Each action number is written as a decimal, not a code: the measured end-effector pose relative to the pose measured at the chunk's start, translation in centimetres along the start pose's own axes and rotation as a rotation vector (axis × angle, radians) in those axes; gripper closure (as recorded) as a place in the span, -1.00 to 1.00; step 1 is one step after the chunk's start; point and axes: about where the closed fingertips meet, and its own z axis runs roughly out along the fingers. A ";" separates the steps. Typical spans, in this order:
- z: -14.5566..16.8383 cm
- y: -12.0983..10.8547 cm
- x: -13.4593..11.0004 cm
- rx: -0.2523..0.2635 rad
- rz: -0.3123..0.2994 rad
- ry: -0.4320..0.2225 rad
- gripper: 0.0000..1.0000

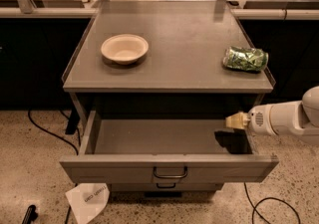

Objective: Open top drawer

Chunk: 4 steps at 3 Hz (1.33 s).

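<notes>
Gripper (237, 120) poised at the right side of the pulled-out top drawer (159, 138).

Its pale tip points left, just over the drawer's right wall, above a dark shadow on the drawer floor; whether it is spread or closed cannot be told. Behind it the white arm (286, 117) runs off to the right. The top drawer stands drawn out toward the near side under the counter (184, 44), grey inside, with a dark handle (170, 172) centred on its front. On the counter a cream bowl (124, 49) sits left and a green can on its side right, well apart. A white paper (88, 200) lies on the floor, near left.
</notes>
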 end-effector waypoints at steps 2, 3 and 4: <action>0.0 0.0 0.0 0.000 0.000 0.000 -0.29; 0.0 0.0 0.0 0.000 0.000 0.000 -0.76; 0.0 0.0 0.0 0.000 0.000 0.000 -1.00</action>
